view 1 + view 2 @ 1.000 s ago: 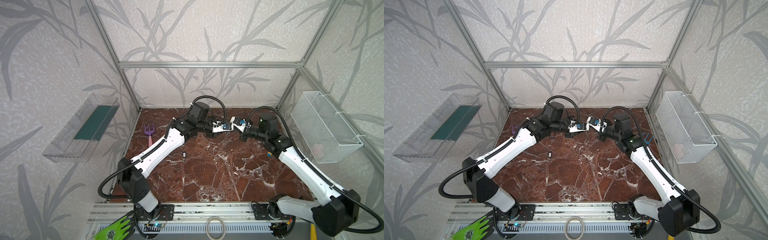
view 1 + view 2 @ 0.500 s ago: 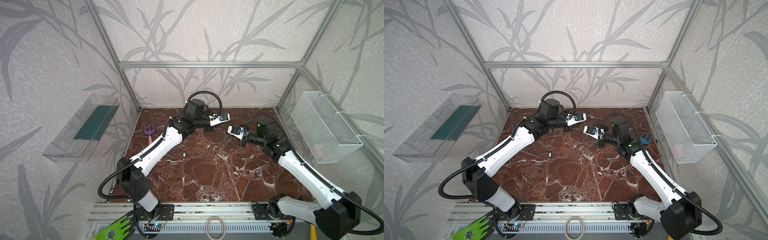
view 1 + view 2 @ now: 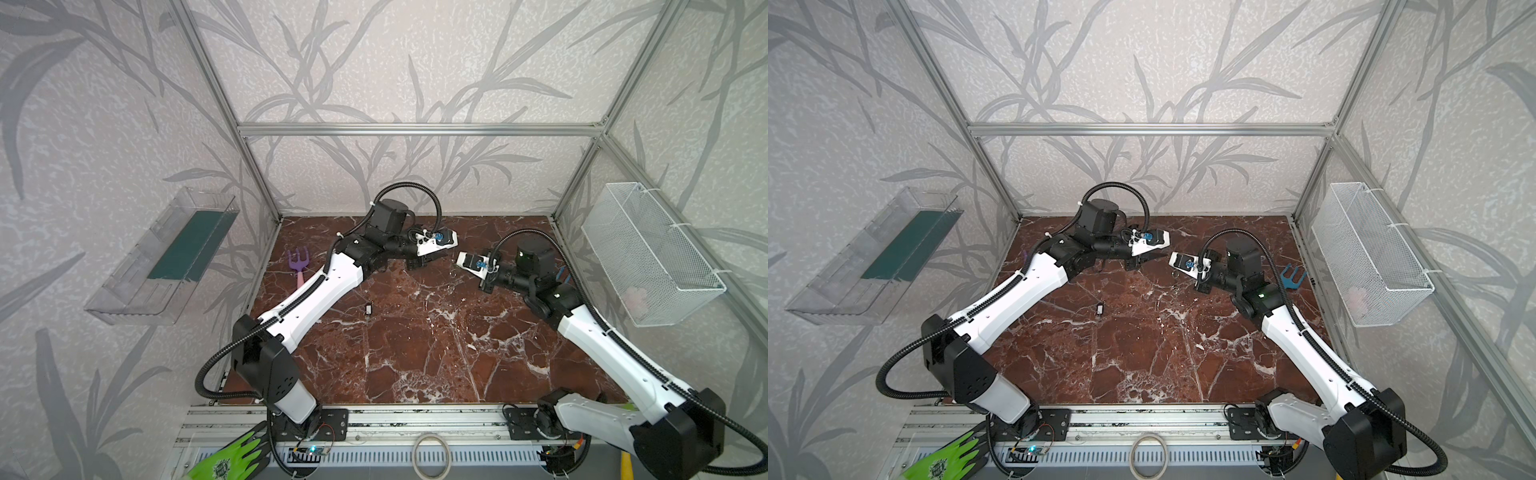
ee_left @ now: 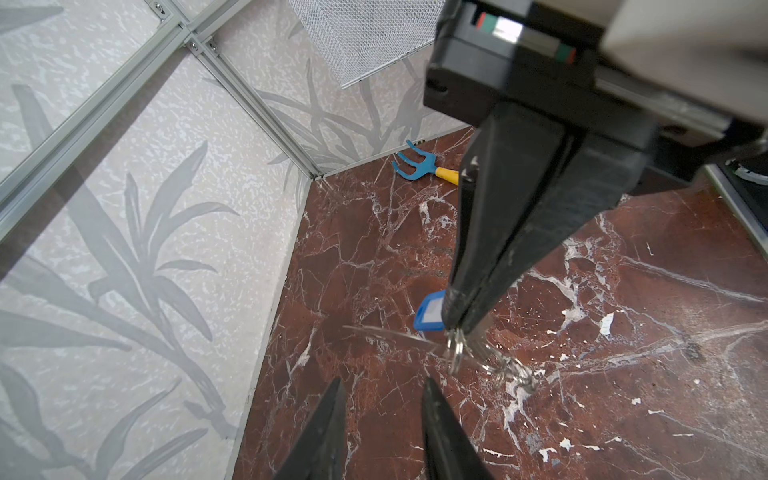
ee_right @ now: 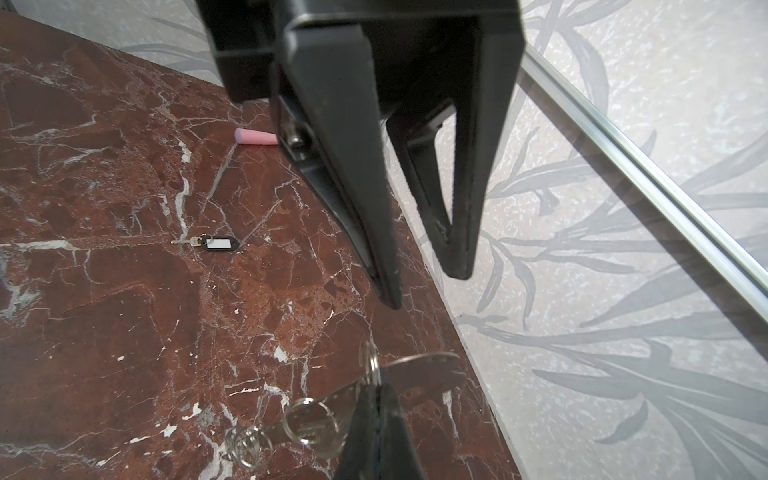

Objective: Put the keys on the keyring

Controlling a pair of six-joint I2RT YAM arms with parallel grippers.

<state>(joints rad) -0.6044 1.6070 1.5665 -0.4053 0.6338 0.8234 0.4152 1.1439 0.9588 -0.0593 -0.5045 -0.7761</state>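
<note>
My right gripper (image 5: 376, 390) is shut on the keyring (image 5: 419, 365), a flat grey metal plate held just above the marble floor, with small wire loops (image 5: 311, 419) along its edge. In the left wrist view the plate shows edge-on (image 4: 386, 334) at the right gripper's tips (image 4: 457, 324). A key's blue tag (image 4: 430, 316) shows right beside them; whether it hangs from the keyring I cannot tell. The key with the black-and-white head (image 5: 212, 243) lies alone on the floor (image 3: 368, 308). My left gripper (image 4: 382, 384) is open and empty, a short way from the keyring.
A purple toy fork (image 3: 298, 259) lies near the left wall, a blue one (image 3: 1291, 277) near the right wall. A wire basket (image 3: 648, 249) hangs on the right wall, a clear tray (image 3: 166, 257) on the left. A green glove (image 3: 232, 457) and a pale ring (image 3: 431, 455) lie at the front rail.
The two grippers met at the back middle a second ago and have since parted. The left drew back and opened; the right sank frontward with the keyring.
</note>
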